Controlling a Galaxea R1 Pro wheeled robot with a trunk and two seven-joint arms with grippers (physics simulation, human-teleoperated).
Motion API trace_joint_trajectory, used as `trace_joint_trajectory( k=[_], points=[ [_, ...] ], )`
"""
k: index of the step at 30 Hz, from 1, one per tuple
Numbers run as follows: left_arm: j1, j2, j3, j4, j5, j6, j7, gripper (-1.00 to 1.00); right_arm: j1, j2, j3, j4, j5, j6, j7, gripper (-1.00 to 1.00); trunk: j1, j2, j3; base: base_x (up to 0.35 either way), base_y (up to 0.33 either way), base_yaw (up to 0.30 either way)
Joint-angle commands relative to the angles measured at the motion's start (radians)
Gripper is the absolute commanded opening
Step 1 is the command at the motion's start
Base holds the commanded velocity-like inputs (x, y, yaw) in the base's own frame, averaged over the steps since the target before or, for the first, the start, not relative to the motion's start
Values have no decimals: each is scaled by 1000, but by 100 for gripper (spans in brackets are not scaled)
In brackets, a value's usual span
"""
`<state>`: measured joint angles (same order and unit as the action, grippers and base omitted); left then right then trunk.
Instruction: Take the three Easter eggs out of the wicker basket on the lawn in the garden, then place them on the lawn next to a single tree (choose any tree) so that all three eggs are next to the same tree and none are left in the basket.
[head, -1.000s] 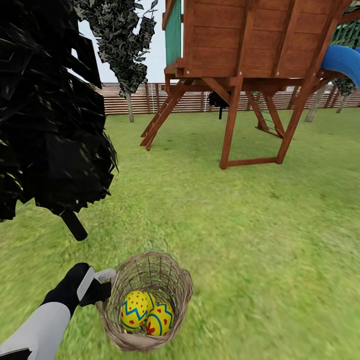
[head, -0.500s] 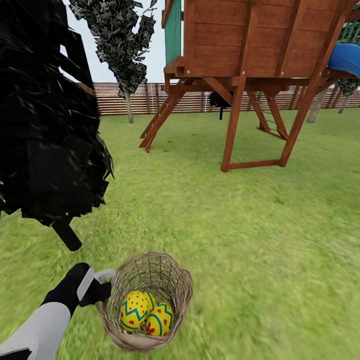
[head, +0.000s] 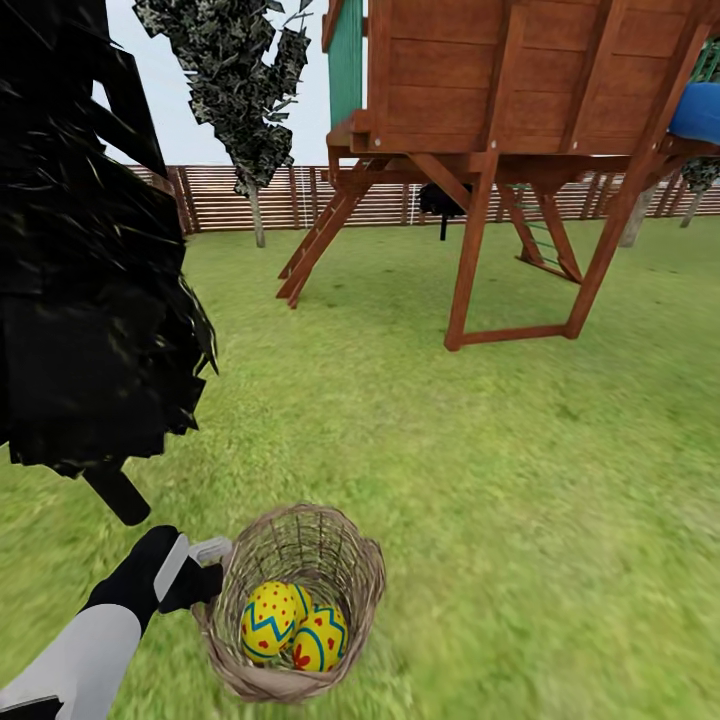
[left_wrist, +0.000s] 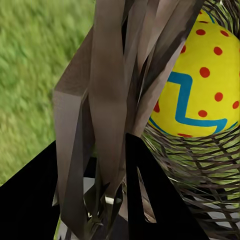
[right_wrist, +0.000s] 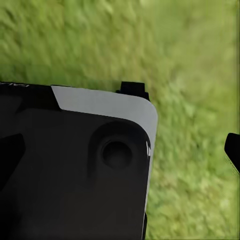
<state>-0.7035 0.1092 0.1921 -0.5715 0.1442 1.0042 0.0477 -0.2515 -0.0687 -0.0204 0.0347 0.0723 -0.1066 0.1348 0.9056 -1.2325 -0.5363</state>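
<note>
The wicker basket (head: 300, 680) hangs at the lower left of the head view, just above the lawn (head: 520, 480). My left gripper (head: 205, 565) is shut on its rim. Inside lie the Easter eggs: one yellow egg (head: 268, 620) at the left, one (head: 322, 640) at the right, a third half hidden behind them. In the left wrist view the woven rim (left_wrist: 107, 100) passes between my black fingers (left_wrist: 150, 200), with an egg (left_wrist: 200, 85) beyond. A tree (head: 257, 215) with a pale trunk stands far off by the fence. One right fingertip (right_wrist: 233, 150) shows far out to the side over grass.
A black tree (head: 90, 300) with a black trunk stands close at the left. The red-brown playset (head: 500, 150) rises ahead right, with a blue slide (head: 700, 105). A slatted fence (head: 230, 195) closes the garden. Another pale trunk (head: 632, 215) stands behind the playset. Open grass lies ahead.
The whole head view has shifted: the black tree slides left and down and the playset looms closer, so the camera has moved. Basket and left gripper keep the same place in the picture.
</note>
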Motion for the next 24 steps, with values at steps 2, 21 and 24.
trace_joint_trajectory(
  k=[2, 21, 24],
  points=[
    [-1, 0, 3, -1, 21, 4, 5, -100, -2, 0, -3, 4, 7, -7, 2, 100, 1, -1, -1, 324, 0, 0],
    [-1, 1, 3, 1, 21, 3, 5, -100, -2, 0, -3, 4, 7, -7, 2, 100, 1, -1, -1, 324, 0, 0],
    [-1, 2, 3, 1, 21, 2, 5, -100, -2, 2, -3, 4, 9, -6, 3, 100, 1, -1, -1, 324, 0, 0]
  ],
)
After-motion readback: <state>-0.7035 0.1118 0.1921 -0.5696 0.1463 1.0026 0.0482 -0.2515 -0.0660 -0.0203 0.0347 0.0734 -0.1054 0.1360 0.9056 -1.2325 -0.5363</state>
